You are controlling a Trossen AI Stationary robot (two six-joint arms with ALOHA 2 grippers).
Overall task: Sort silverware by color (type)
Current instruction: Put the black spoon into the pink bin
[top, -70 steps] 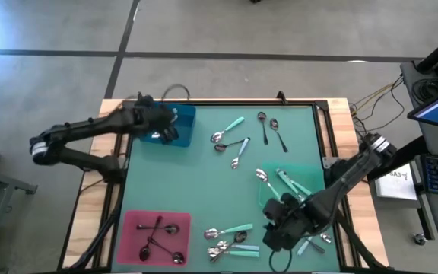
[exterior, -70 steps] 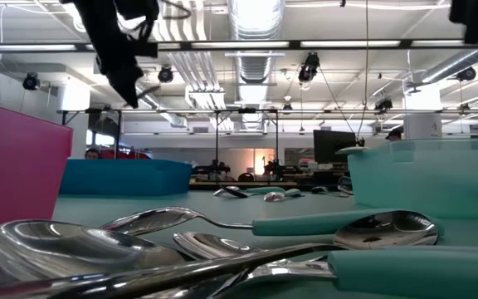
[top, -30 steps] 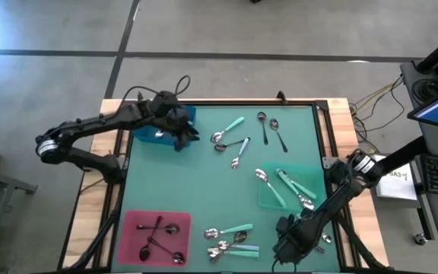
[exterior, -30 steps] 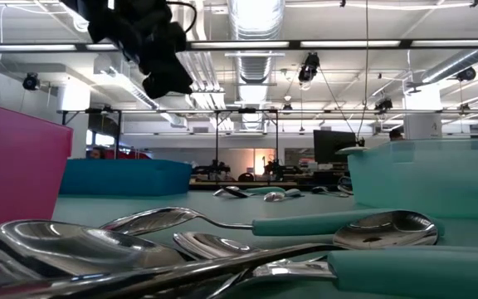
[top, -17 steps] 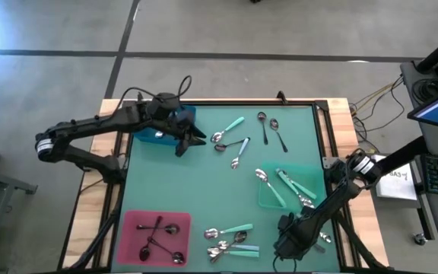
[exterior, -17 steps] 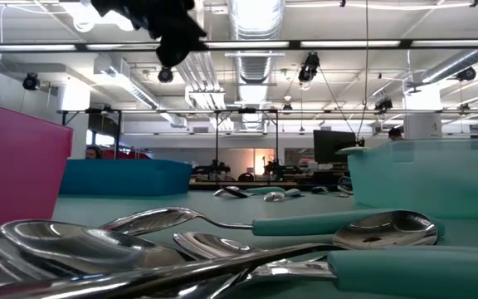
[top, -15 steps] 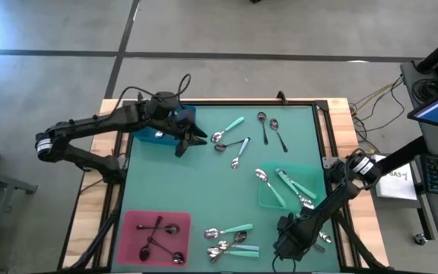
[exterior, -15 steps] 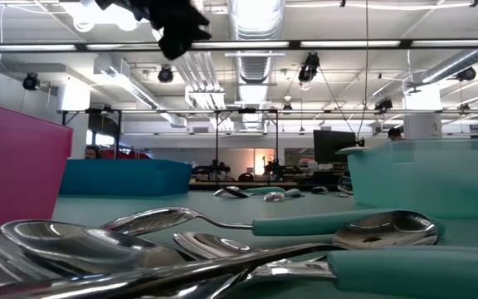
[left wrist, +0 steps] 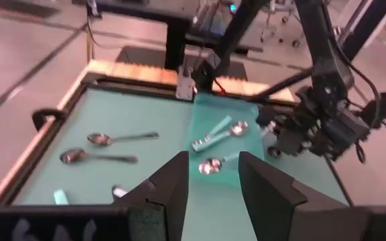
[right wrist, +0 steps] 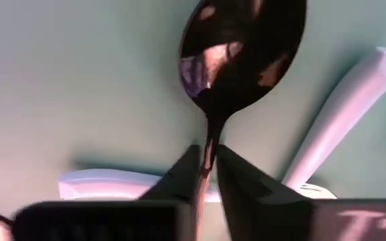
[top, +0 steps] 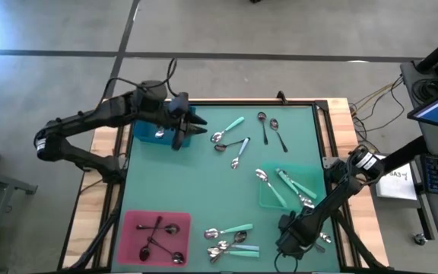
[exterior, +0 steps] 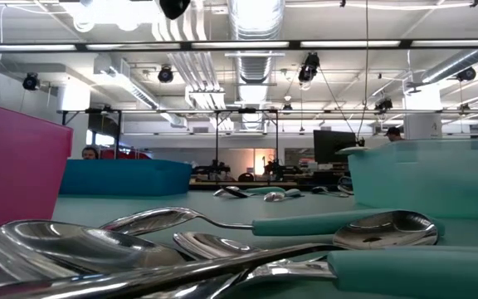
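Landmark: the green tray, a shallow translucent box, is taken as reference; it lies on the green matte surface.

Right tool: set low just in front of the green tray's near edge. In the right wrist view its fingers are pressed onto the thin neck of a spoon, so it is pinching that spoon. The grip is placed on the narrow neck, judged the only part slim enough to pinch flat against the surface.

Held spoon: polished metal bowl, mirror-like. A pale handle of another spoon lies just beside it.

Left tool: held well across the surface from the green tray, at the edge of the blue tray. In the left wrist view its fingers are spread with nothing between them; judged free for the next pick.

Loose silverware: a scatter of spoons is left between the blue tray and the green tray, mint-handled ones mixed with dark thin ones. A small heap lies to the side of the green tray's near corner, toward the pink tray.

Sorted so far: mint-handled spoons rest inside the green tray; dark-handled spoons rest inside the pink tray.

Textures: bowls glossy and rounded, handles smooth and flat, trays plain plastic with low walls.
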